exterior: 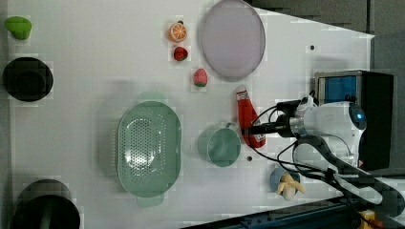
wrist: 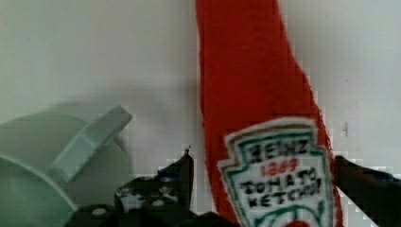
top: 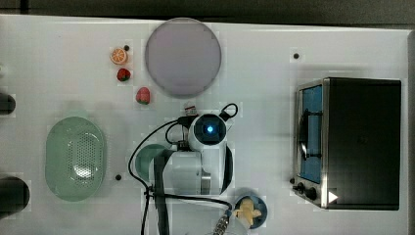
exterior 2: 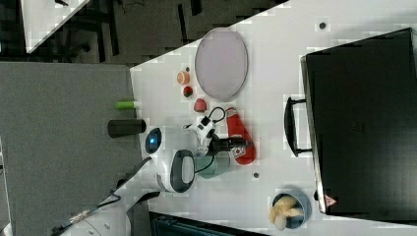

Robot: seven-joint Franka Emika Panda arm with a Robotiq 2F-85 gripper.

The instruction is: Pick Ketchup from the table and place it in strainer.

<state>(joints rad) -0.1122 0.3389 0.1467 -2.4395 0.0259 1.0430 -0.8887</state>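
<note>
Ketchup (wrist: 265, 142): lying flat on the table (exterior: 95, 71), label up. Gripper (wrist: 262, 189): fully open, 2 fingers straddling label, nothing gripped; close squarely. Strainer (exterior: 149, 149): at 9 o'clock in left view.

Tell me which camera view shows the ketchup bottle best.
The left view: the Ketchup lies whole on the table, cap to base, only its label end crossed by the gripper. The right view shows it smaller, the wrist view just its label end, and the top view just its cap beside the arm.
</note>
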